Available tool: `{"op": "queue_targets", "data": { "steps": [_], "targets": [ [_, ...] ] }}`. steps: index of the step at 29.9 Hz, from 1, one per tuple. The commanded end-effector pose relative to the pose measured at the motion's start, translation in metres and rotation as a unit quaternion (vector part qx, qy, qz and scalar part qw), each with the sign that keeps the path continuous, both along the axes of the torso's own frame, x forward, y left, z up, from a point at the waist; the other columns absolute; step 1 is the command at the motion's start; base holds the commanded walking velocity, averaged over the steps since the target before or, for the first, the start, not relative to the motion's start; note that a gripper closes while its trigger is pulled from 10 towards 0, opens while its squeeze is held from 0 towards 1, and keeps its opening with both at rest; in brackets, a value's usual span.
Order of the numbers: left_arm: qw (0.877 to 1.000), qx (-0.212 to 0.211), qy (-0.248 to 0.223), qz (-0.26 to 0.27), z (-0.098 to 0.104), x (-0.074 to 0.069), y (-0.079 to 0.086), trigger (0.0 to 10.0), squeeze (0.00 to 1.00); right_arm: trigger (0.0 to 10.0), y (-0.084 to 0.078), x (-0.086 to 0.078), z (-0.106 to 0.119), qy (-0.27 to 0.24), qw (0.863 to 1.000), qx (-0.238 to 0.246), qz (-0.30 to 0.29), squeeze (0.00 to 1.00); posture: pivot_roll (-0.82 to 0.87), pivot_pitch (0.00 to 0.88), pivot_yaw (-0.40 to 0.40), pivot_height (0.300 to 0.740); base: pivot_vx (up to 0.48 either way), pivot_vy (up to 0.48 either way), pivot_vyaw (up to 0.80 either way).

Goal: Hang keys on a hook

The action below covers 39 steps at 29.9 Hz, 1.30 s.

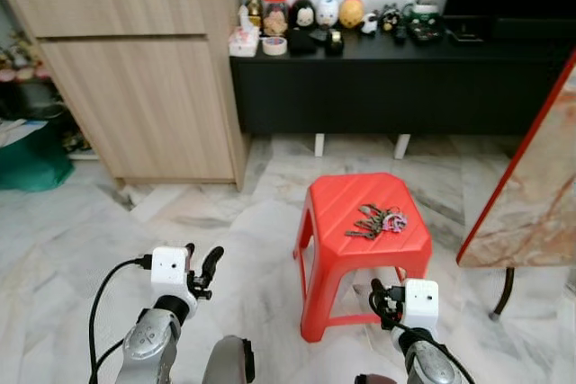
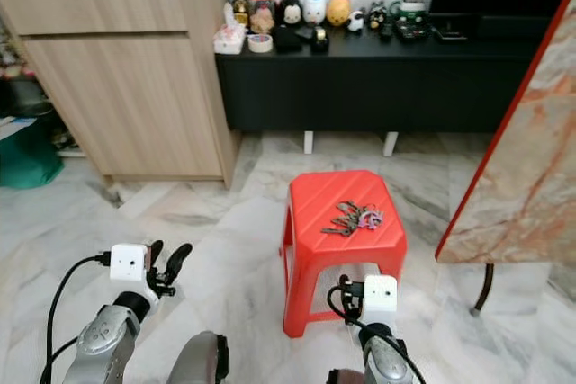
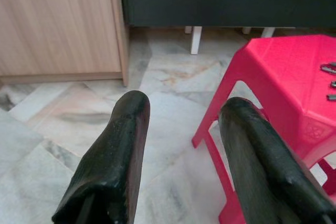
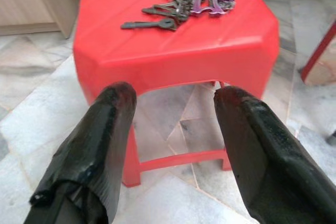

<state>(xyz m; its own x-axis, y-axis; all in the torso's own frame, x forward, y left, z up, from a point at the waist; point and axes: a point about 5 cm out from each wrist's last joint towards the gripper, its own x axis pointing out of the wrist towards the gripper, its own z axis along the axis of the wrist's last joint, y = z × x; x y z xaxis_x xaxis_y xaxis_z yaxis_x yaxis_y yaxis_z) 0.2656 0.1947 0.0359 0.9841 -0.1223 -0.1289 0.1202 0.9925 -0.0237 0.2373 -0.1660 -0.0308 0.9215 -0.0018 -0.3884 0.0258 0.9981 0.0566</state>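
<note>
Left eye view looks down on a red plastic stool (image 1: 360,222) standing on a marble-patterned floor (image 1: 225,222), with a bunch of keys (image 1: 378,220) lying flat on the seat, near its middle; a purple fob is bunched in with the dark key blades. The right gripper (image 1: 378,299) sits low at about 5 o'clock from the keys, in front of the stool's near edge and apart from it, its two black fingers spread and holding nothing. From the right wrist view the fingers (image 4: 100,140) stand well apart with the stool's front rim between them and the keys (image 4: 184,3) beyond, at 12 o'clock, untouched. The left gripper (image 1: 200,269) hovers over bare floor at roughly 8 o'clock from the stool, also released and empty; its wrist view shows both fingers (image 3: 113,161) parted, the stool's corner off to one side. Behind the stool, at 12 o'clock, runs a low black cabinet (image 1: 387,78) carrying small figurines and jars (image 1: 306,15). A light wooden cupboard (image 1: 135,69) stands at 10 o'clock. A red-edged marbled panel (image 1: 531,195) leans in at 3 o'clock.
</note>
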Motion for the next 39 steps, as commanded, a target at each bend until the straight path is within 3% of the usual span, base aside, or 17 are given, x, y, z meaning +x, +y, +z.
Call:
{"op": "queue_targets", "data": {
  "steps": [1, 39],
  "targets": [
    [1.000, 0.000, -0.004, -0.003, 0.0041, 0.0021, -0.0007, 10.0, 0.00, 10.0, -0.0002, 0.0005, -0.0005, 0.004, 1.000, 0.004, -0.002, 0.00, 0.01, 0.016, 0.005, 0.626, 0.000, 0.000, 0.00],
    [1.000, 0.001, 0.009, -0.015, -0.0033, 0.0009, -0.0030, 10.0, 0.00, 10.0, -0.0005, 0.0074, 0.0037, -0.004, 1.000, -0.006, 0.005, 0.00, 0.01, 0.016, 0.000, 0.626, 0.281, 0.000, 0.00]
  ]
}}
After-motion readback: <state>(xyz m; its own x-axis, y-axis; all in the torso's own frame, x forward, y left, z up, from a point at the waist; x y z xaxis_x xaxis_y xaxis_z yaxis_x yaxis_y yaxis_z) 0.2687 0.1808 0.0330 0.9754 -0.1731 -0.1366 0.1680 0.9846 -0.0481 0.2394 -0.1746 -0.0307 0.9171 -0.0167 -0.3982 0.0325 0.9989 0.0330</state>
